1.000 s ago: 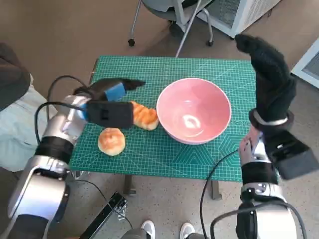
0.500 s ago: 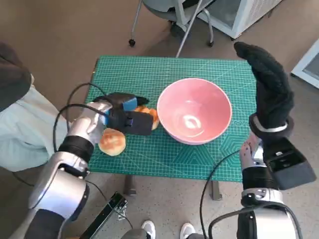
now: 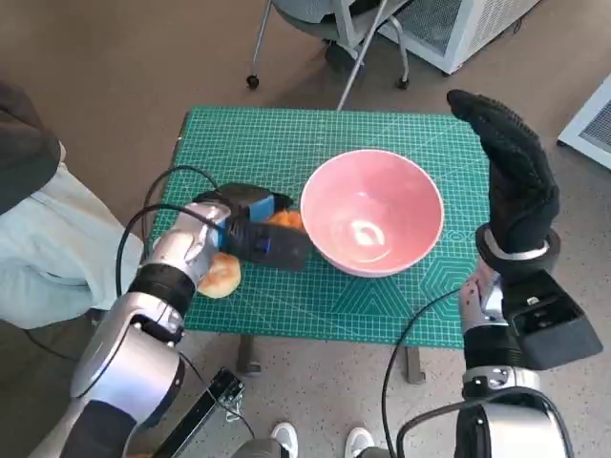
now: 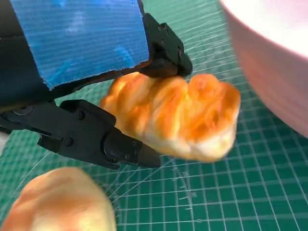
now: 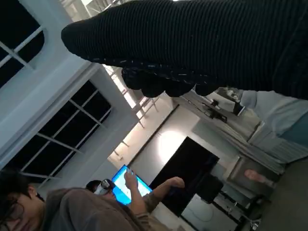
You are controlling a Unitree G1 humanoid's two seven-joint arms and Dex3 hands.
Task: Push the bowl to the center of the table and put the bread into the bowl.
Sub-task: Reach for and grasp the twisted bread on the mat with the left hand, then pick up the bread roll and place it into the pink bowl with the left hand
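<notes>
The pink bowl (image 3: 372, 212) stands on the green mat, right of its middle; its wall (image 4: 274, 57) fills a corner of the left wrist view. A twisted golden bread (image 3: 284, 219) lies just left of the bowl. My left hand (image 3: 250, 224) covers most of it. In the left wrist view the black fingers (image 4: 96, 139) close on the bread (image 4: 178, 115) from both sides. A round bun (image 3: 224, 277) lies nearer the front edge, also visible as a bun (image 4: 53, 202) below the hand. My right hand (image 3: 511, 172) is raised, fingers together, beside the bowl's right side, holding nothing.
The green cutting mat (image 3: 286, 134) covers the small table. A chair base stands beyond the far edge and a white cabinet at the far right. A person's pale clothing lies left of the table. In the right wrist view the glove (image 5: 192, 43) spans the frame, with a person beyond it.
My left hand has swung in over the twisted bread and closed its fingers on it. The right hand has hardly moved. Bowl and round bun stay put.
</notes>
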